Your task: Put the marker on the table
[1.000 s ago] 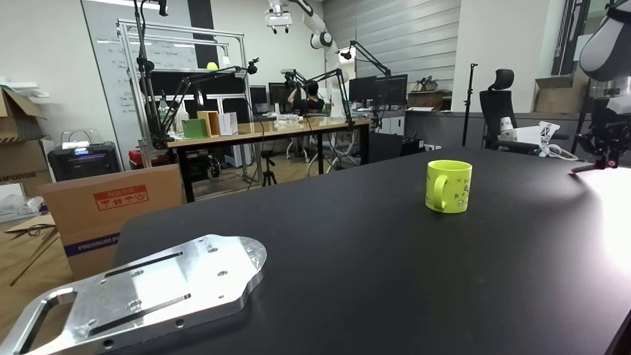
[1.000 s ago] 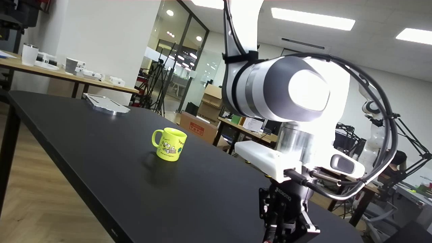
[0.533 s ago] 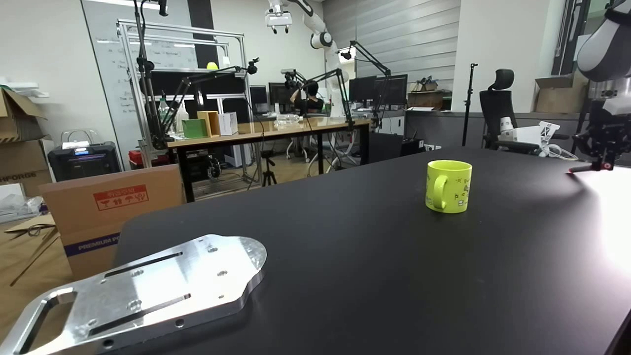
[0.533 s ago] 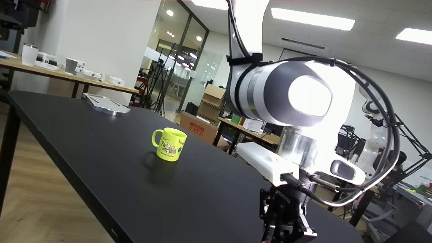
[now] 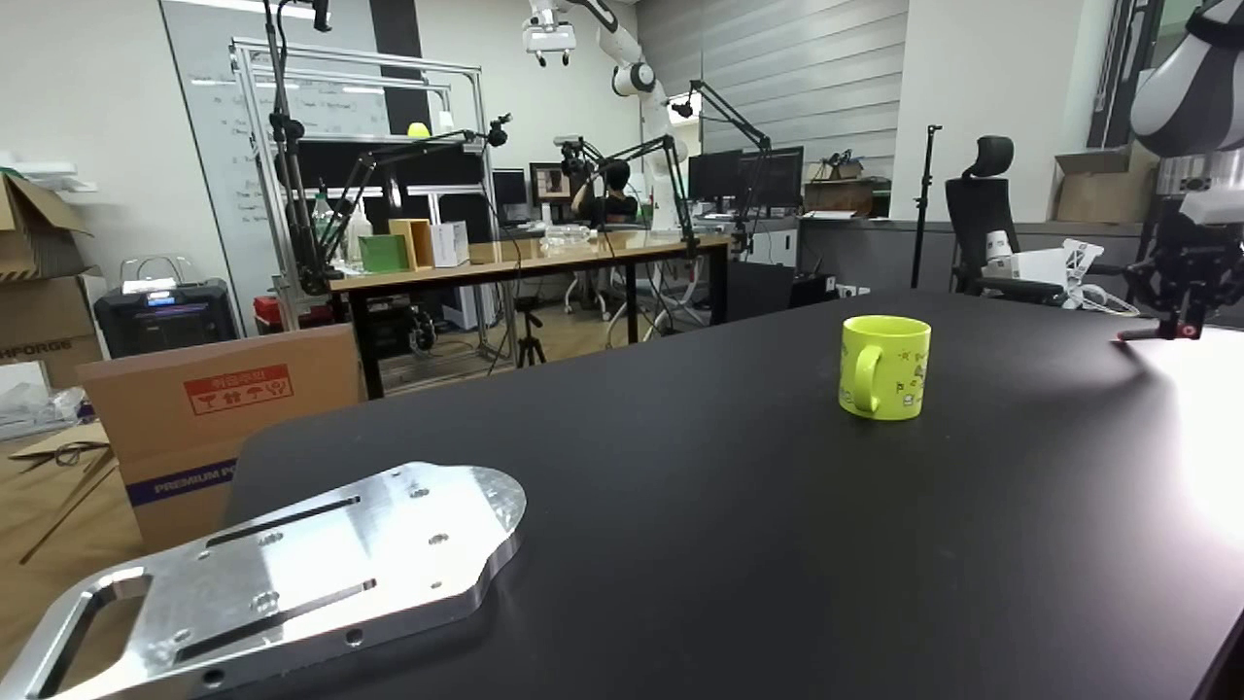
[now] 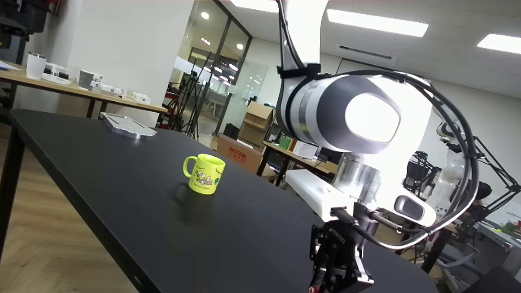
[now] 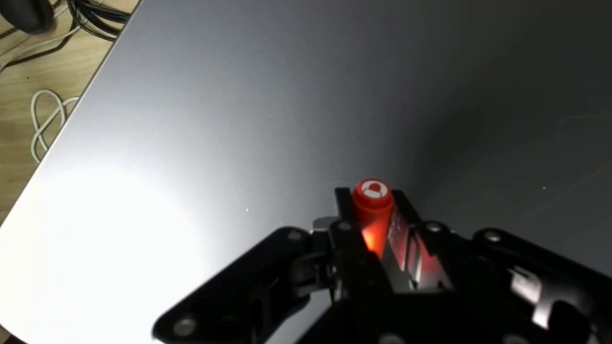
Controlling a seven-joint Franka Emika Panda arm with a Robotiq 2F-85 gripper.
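Clenching the red-ended marker in the jaws, nearest in wrist view, mug only in both exterior views

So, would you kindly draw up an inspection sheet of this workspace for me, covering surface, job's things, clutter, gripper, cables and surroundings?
Surface: black table, partly washed out by glare.
Job's things: marker, its red end showing in the wrist view; whether it touches the table cannot be told.
Clutter: yellow-green mug, standing upright; metal plate at the table's edge, its handle end apparently overhanging.
Gripper: one gripper, closed on the marker.
Cables: black cable bundle looping off the robot arm; coiled black cables and a pale cord on the floor beside the table.
Surroundings: cardboard box, office chair, second robot arm and a person.
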